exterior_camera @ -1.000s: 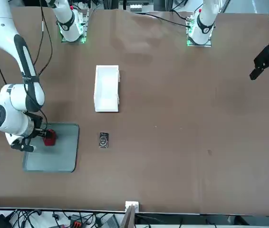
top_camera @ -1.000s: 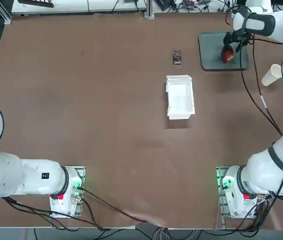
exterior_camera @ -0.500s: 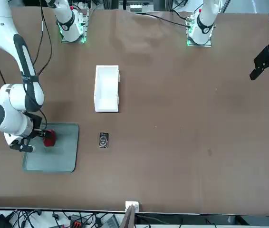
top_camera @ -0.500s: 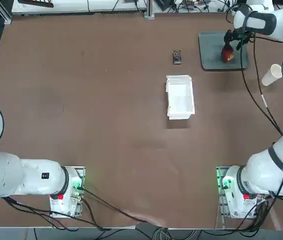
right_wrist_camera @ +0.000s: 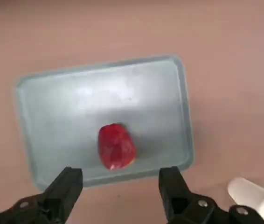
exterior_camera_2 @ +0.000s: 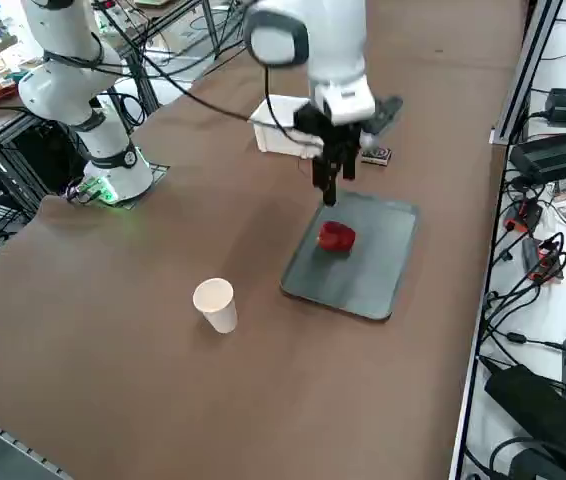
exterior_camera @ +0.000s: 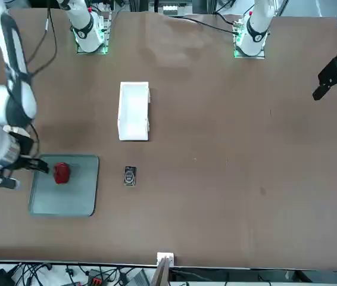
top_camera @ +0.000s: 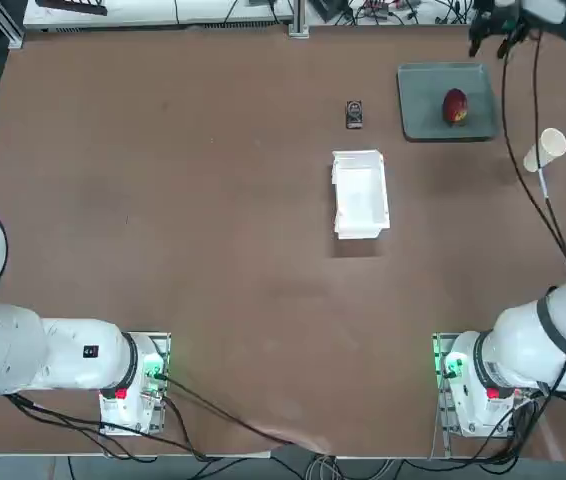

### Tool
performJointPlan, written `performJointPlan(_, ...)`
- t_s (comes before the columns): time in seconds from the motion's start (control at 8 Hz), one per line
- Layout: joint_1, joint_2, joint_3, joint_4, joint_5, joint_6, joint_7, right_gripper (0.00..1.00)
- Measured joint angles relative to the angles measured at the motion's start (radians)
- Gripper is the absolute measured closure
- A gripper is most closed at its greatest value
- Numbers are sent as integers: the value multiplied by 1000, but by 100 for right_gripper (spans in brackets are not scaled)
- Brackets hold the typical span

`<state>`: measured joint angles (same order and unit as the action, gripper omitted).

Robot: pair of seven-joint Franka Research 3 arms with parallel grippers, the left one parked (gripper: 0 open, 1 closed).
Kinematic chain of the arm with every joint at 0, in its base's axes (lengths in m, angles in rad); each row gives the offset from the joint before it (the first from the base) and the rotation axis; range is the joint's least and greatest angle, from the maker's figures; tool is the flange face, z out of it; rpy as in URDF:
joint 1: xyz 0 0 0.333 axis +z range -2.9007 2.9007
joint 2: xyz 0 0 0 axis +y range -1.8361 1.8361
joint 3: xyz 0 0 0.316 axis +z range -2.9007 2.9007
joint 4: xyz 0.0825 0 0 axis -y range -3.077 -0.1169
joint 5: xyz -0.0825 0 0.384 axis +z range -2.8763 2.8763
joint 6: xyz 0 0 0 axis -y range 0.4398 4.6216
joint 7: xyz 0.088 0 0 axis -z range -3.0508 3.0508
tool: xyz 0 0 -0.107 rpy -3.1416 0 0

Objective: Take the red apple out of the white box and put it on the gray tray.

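Note:
The red apple [top_camera: 454, 106] lies on the gray tray [top_camera: 426, 112] at the far right of the table, free of any grip. It also shows on the tray [right_wrist_camera: 71, 107] in the wrist view as a red apple [right_wrist_camera: 116, 146] with a yellowish patch. My right gripper [exterior_camera_2: 328, 186] hangs open well above the apple [exterior_camera_2: 337, 237], nothing between its fingers [right_wrist_camera: 67, 185]. The white box [top_camera: 360, 192] stands empty near the table's middle, apart from the tray.
A white paper cup [exterior_camera_2: 215, 303] stands on the table beside the tray [exterior_camera_2: 383, 270], toward the robot's right edge. A small dark object [top_camera: 354, 113] lies between the box and the tray's left side.
My right gripper has lifted straight up from around the apple, which stays on the tray. The fingers were open throughout.

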<state>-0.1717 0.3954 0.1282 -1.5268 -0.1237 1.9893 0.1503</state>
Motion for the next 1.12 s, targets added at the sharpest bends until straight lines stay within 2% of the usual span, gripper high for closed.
performJointPlan(0.25, 0, -96, 6, 107, 50, -172, 0, 0)
performJointPlan(0.62, 5, -258, 17, 131, 63, -397, 0, 0)
performJointPlan(0.88, 15, -297, 21, 123, 69, -490, 0, 0)
performJointPlan(1.12, 31, -285, 24, 114, 69, -496, 0, 0)
